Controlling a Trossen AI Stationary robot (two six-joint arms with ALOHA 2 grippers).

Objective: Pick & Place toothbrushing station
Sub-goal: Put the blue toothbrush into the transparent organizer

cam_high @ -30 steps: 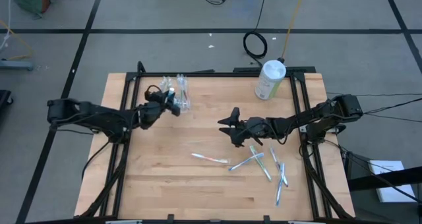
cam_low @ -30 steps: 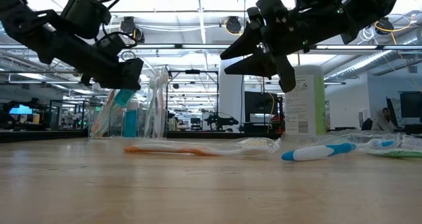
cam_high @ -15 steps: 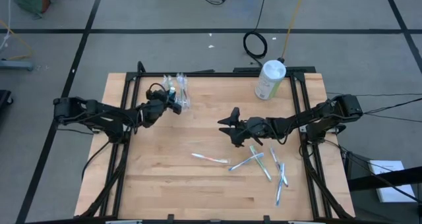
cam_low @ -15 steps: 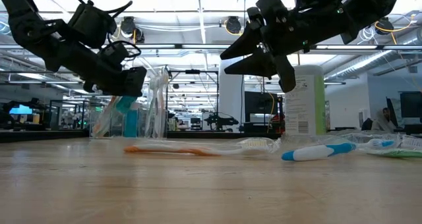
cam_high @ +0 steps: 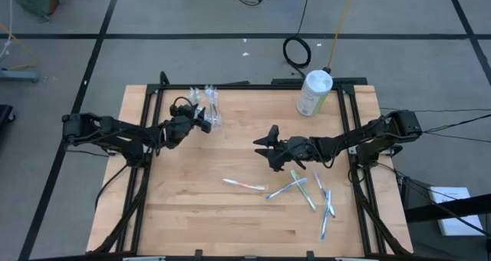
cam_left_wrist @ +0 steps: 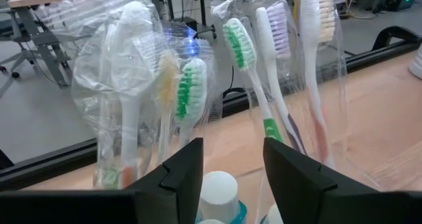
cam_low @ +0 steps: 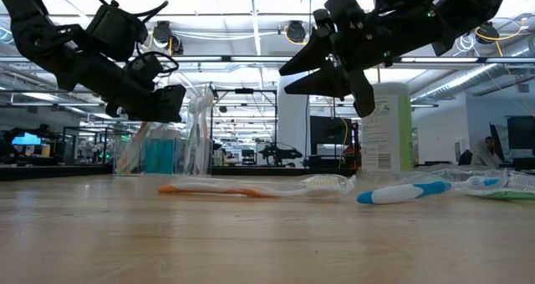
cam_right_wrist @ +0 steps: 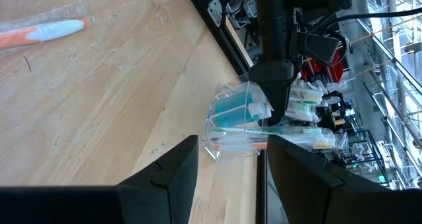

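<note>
Cup of the toothbrushing station stood at the table's far left edge, brushes bristling upward, blue tubes low inside. My left gripper hung just over its rim, fingers parted, holding nothing. My right gripper waited mid-table, also spread and unladen, near loose toothbrushes. I judged the cup light, thin-walled, slick and top-heavy with wrapped brushes; best taken low across the walls, gently, or it would tip or buckle.
</note>
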